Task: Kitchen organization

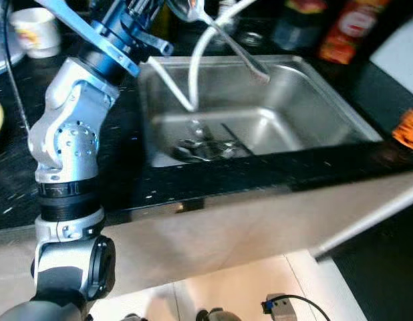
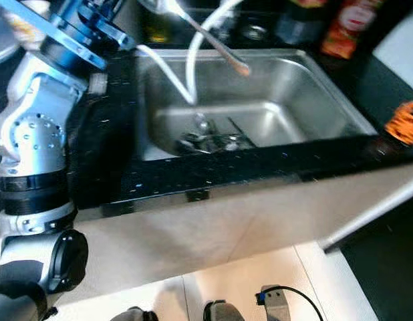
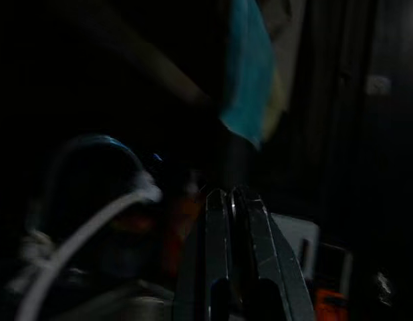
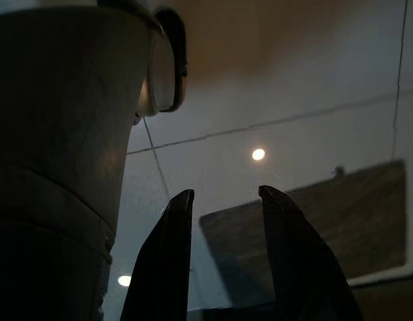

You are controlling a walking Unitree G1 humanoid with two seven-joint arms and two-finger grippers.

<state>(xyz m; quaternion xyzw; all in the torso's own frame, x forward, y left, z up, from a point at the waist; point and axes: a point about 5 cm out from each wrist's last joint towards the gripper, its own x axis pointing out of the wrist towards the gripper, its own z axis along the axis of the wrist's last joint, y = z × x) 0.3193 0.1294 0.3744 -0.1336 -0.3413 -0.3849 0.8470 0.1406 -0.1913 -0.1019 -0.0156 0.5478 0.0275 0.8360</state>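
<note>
Left eye view: the steel sink (image 1: pixel 327 100) holds jumbled cutlery (image 1: pixel 205 146) near its front-left corner. The left gripper (image 3: pixel 233 207), fingers pressed together, is raised past the sink's back edge; the right gripper (image 4: pixel 223 200) hangs spread.

Steel-grey sink (image 1: pixel 327 100), speckled black counter (image 1: pixel 126 180), white cup (image 1: pixel 36 30)

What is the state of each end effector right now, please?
Left end effector: closed; whether it grips something cannot be told, the view is dark.
Right end effector: open, holding nothing.
</note>
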